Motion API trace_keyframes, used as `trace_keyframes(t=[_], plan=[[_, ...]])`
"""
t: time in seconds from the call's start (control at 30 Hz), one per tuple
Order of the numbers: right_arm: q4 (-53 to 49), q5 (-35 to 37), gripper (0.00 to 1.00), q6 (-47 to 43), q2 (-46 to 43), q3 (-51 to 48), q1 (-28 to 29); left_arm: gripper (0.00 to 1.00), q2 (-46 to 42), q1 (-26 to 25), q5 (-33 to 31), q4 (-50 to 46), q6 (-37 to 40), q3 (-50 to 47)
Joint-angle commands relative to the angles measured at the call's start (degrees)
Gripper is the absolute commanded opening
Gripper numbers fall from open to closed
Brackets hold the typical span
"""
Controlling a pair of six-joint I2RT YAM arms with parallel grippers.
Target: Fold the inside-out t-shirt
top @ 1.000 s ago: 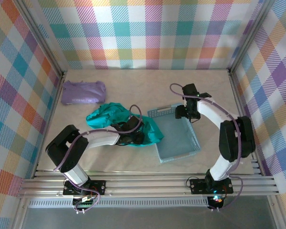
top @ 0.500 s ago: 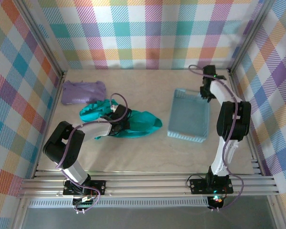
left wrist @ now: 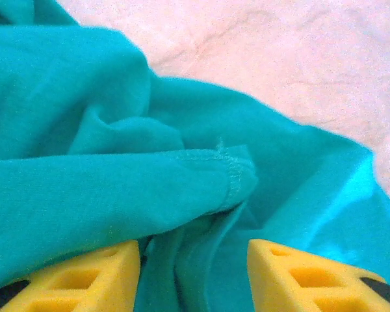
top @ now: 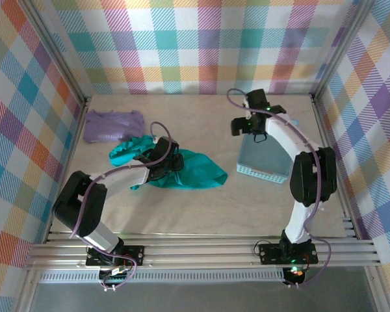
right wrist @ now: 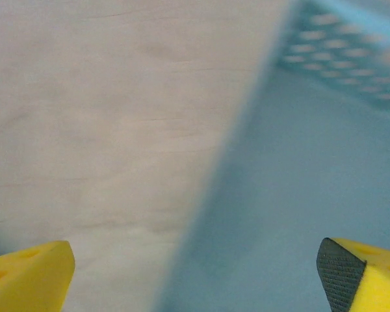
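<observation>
My left gripper (left wrist: pixel 194 252) stands half parted, its yellow wedge fingers (left wrist: pixel 84 273) sunk in soft teal knit. A stitched hem curls just ahead, nothing visibly pinched. The inside-out t-shirt (top: pixel 198 170) lies crumpled at mid-table, its long axis left to right and its right end tapering toward the light blue perforated plastic basket (top: pixel 263 161). My right gripper (right wrist: pixel 195 253) gapes wide and empty, straddling the basket's edge and the pale marbled tabletop (right wrist: pixel 104 97).

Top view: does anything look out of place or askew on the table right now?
Two things. The t-shirt lies in a crumpled heap left of centre, nowhere near flat. The light blue basket sits skewed to the table edges, at right. The purple garment looks neatly folded.
</observation>
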Motion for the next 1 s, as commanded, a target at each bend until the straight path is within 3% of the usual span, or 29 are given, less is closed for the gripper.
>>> trace_keyframes(t=[0.0,0.13,0.33,0.5,0.7,0.97], plan=[[4.0,-7.6,0.96,6.8,3.5,-1.3,-1.5,0.5,-2.5,-0.1,0.6,-1.3,1.1,-0.1],[0.3,-2.0,0.85,6.2,9.0,1.7,-1.4,0.53,-3.2,-0.1,0.0,-2.0,1.6,-0.2],[-3.5,6.0,0.4,-2.5,11.8,5.4,-3.1,0.54,-4.4,-0.1,-0.4,-2.5,2.0,-1.2],[-5.8,12.1,0.16,-15.2,16.2,12.5,-8.5,0.54,-5.8,-0.1,-1.3,-3.5,2.4,-1.5],[-8.8,13.3,0.07,-23.2,27.5,29.6,-14.0,0.54,-7.5,-0.1,-2.7,-5.0,3.0,-1.6],[-15.9,17.4,0.07,-27.8,44.4,57.4,-16.1,0.54,-8.9,-0.1,-3.7,-6.5,3.0,-1.8]])
